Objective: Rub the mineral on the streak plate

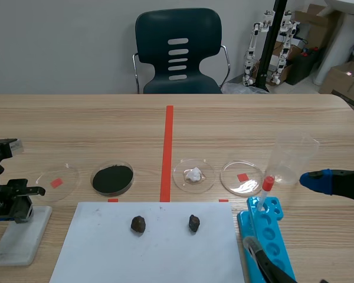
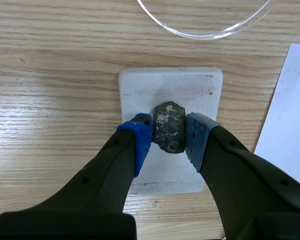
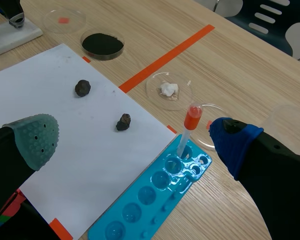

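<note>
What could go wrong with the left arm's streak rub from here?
1. The left pincer holds the mineral only at its pad tips; rubbing force might twist it loose.
2. Nothing pins the streak plate; it may slide toward the clear dish just ahead.

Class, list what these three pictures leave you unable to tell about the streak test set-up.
- Left wrist view: whether the mineral touches the streak plate; its underside is hidden by the stone itself and the left jaws.
- Scene view: the mineral, hidden behind the left arm.
- Scene view: the near end of the blue well tray, cut off by the bottom edge.
</note>
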